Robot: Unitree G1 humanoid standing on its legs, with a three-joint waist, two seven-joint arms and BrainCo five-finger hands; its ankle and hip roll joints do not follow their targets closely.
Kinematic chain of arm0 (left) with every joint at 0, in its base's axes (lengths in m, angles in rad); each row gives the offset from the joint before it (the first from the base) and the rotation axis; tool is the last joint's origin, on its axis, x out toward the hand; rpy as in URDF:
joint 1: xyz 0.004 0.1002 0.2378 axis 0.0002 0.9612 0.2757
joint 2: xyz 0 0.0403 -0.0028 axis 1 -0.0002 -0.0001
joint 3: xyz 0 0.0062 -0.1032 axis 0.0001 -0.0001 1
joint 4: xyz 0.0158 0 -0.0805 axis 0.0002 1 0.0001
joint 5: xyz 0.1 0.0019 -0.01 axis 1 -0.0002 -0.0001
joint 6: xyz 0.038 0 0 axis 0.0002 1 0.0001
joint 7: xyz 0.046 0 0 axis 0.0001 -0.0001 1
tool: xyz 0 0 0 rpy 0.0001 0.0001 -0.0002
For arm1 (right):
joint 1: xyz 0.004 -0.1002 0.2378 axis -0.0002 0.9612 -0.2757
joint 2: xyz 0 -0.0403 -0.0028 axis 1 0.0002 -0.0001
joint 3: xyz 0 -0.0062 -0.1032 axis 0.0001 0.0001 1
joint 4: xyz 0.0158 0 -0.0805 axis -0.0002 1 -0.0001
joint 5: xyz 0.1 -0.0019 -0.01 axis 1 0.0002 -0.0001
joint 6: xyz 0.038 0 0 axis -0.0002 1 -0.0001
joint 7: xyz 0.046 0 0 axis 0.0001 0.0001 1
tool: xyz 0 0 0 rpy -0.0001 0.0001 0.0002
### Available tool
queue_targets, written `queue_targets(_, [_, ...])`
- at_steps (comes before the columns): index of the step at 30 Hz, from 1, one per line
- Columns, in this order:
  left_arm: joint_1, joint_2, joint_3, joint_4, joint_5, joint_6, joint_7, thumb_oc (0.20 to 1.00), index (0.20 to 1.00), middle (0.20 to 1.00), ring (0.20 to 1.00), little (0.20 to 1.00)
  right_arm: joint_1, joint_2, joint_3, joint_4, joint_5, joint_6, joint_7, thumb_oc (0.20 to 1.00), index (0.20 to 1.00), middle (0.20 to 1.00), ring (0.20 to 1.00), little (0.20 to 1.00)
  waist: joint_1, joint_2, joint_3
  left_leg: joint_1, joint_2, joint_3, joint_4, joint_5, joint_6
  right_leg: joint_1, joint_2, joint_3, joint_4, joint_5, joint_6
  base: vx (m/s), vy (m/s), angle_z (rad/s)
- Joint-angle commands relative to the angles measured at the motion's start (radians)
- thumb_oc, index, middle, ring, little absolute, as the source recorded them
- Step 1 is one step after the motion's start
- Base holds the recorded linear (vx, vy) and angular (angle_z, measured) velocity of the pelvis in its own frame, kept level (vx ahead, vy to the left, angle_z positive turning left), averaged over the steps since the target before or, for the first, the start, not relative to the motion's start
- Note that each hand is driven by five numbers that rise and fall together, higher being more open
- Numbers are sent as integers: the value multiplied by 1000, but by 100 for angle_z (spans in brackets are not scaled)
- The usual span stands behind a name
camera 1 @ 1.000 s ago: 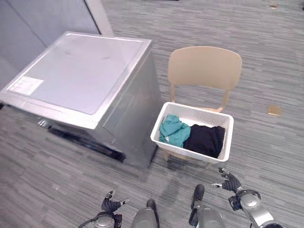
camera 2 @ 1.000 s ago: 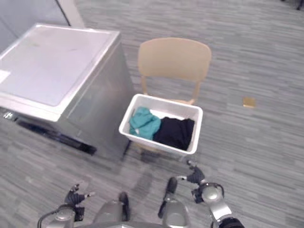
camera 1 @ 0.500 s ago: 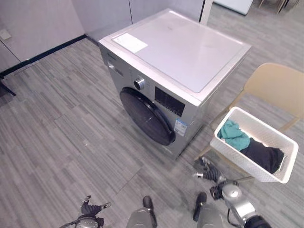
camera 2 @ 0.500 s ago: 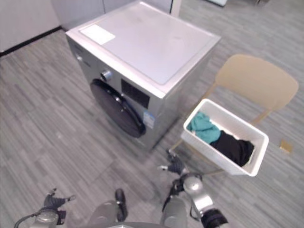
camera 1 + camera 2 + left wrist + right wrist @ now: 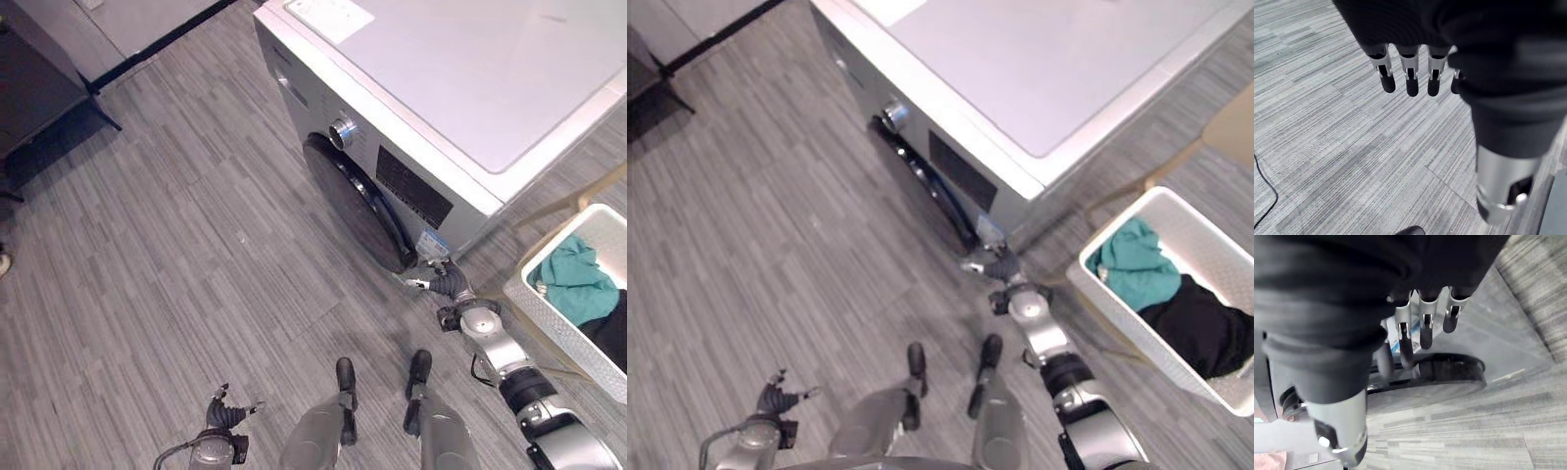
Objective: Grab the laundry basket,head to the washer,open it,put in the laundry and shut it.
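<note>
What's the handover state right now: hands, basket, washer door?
Right hand: open, fingers relaxed, reaching at the lower right edge of the washer door; no grip visible.
Left hand: open, idle, low over the floor, holding nothing.
Laundry basket: on the chair to the right of the washer, with teal cloth and black cloth inside.
Done: robot stands at the washer.
Left: open the door, load the laundry, shut it. Basket is in neither hand.
</note>
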Motion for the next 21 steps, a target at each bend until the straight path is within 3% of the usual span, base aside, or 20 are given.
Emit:
queue_targets(1, [-40, 48, -19, -1, -28, -26, 28, 1000, 1000, 1000, 1000, 1000, -105, 3, -12, 19, 71, -51, -71, 1000, 1000, 1000, 1000, 1000, 21, -43, 3, -40, -1, -53, 40, -33, -53, 40, -47, 9, -39, -95, 87, -25, 26, 10])
queue_targets(11, [-93, 59, -55, 5, -50, -32, 56, 1000, 1000, 1000, 1000, 1000, -234, 54, -15, 42, 153, -73, -121, 1000, 1000, 1000, 1000, 1000, 56, -24, 37, -74, -14, -85, 28, -17, -51, 14, -68, -9, -32, -85, 90, -2, 27, 8])
queue_targets(21, [-131, 45, -77, 33, -47, -26, 73, 1000, 1000, 1000, 1000, 1000, -227, 148, 83, -34, 215, -87, -59, 1000, 1000, 1000, 1000, 1000, 74, -51, 70, -86, -28, -91, 74, -49, -38, 17, -97, -10, -14, -69, 102, -7, 64, 7])
